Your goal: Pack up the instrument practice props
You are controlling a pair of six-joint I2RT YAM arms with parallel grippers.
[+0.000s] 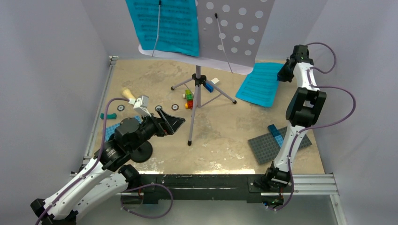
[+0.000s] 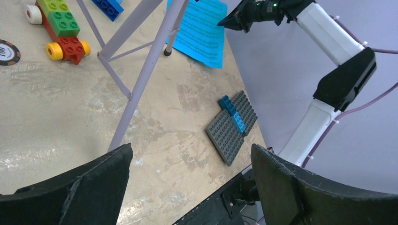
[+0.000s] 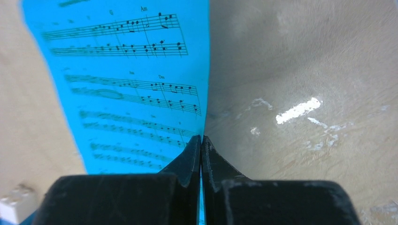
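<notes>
Currently we list right gripper (image 3: 201, 138), jaws clamped on teal sheet-music page (image 3: 126, 93) edge; left gripper (image 2: 191, 149), jaws wide apart.

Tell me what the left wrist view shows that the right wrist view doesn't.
Only left wrist: silver tripod legs, grey studded baseplate, red-and-green brick car, white right arm. Only right wrist: the teal sheet-music page's legible notes, and the right hand shut on its edge. Both: that page, the right hand, the tan tabletop.
</notes>
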